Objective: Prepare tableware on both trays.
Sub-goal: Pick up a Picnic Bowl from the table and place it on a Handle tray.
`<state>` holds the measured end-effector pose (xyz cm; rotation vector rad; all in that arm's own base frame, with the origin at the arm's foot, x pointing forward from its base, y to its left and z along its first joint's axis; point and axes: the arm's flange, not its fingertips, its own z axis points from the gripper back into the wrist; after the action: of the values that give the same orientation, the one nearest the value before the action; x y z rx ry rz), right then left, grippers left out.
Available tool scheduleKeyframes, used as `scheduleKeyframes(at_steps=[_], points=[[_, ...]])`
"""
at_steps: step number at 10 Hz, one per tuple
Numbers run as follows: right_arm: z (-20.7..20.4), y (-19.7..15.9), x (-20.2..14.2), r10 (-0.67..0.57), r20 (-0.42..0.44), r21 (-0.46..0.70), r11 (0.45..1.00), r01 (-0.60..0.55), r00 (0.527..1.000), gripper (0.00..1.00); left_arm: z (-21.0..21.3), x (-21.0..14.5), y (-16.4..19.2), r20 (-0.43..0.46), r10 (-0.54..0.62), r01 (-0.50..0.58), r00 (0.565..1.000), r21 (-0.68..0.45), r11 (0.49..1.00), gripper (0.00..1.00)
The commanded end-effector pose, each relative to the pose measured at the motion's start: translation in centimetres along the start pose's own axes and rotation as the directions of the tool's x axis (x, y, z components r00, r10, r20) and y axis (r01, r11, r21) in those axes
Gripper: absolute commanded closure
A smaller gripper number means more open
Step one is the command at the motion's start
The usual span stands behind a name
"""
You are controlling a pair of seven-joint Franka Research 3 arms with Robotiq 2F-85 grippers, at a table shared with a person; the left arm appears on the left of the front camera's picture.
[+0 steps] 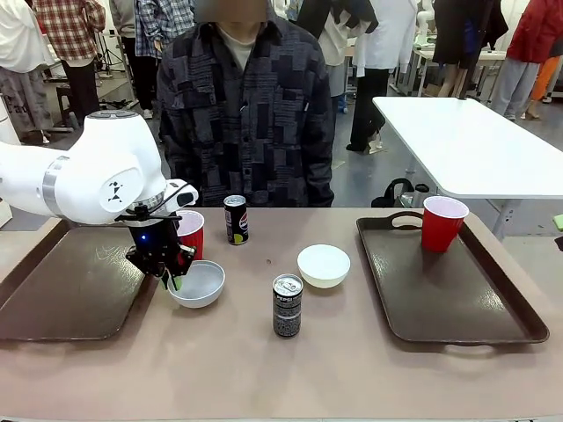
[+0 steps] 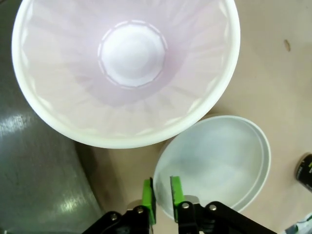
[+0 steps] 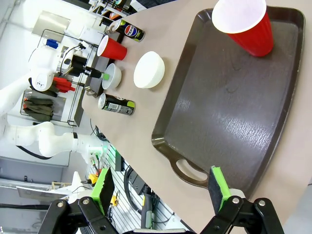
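The left gripper (image 2: 162, 195) has its green pads (image 2: 147, 197) drawn close together across the near rim of the shallow round pale grey-white bowl (image 2: 219, 161), one pad outside the wall and one inside. Treat this as a thin-edge pinch on the bowl, which sits on the table. Expect the bowl to swing or slip from the pads if you lift quickly, because the hold is on one edge only. The red plastic cup with a white inside (image 1: 191, 234) stands just behind the bowl, almost touching it. A tilt of the bowl or a sideways sweep of the gripper body could tip it. The large dark brown rectangular plastic tray (image 1: 79, 290) lies just left of the bowl, and its raised rim could catch the bowl's underside on a low carry. Well to the right of the bowl, the right gripper (image 3: 161, 190) hangs with jaws wide apart, holding nothing, past the right edge of the matching second tray (image 3: 229, 107).
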<state>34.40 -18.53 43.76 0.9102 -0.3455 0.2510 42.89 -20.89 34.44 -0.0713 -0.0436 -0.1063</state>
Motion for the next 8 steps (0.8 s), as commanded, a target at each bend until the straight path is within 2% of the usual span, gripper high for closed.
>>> scheduleKeyframes(at_steps=[1,3,4,5,7,8], points=[[0.0,0.0,0.0,0.0,0.002,0.009,1.0,0.0,1.0,0.0,0.5,-0.5,0.2,-0.005,-0.011,0.011,1.0,0.024,1.0,1.0],[0.0,0.0,0.0,0.0,0.002,0.009,1.0,0.0,1.0,0.0,1.7,-1.9,-0.1,-0.033,-0.049,0.052,0.998,0.08,0.995,1.0],[0.0,0.0,0.0,0.0,0.002,0.009,1.0,0.0,1.0,0.0,3.6,-3.4,-0.3,-0.076,-0.076,0.083,0.994,0.09,0.993,1.0],[0.0,0.0,0.0,0.0,0.002,0.009,1.0,0.0,1.0,0.0,6.6,-5.2,-0.2,-0.085,-0.099,0.103,0.991,0.042,0.994,1.0],[0.0,0.0,0.0,0.0,0.002,0.009,1.0,0.0,1.0,0.0,12.0,-7.3,0.8,-0.023,-0.128,0.128,0.991,-0.018,0.992,1.0],[0.0,0.0,0.0,0.0,0.002,0.009,1.0,0.0,1.0,0.0,13.9,-7.2,1.8,0.011,-0.099,0.1,0.995,-0.029,0.995,1.0]])
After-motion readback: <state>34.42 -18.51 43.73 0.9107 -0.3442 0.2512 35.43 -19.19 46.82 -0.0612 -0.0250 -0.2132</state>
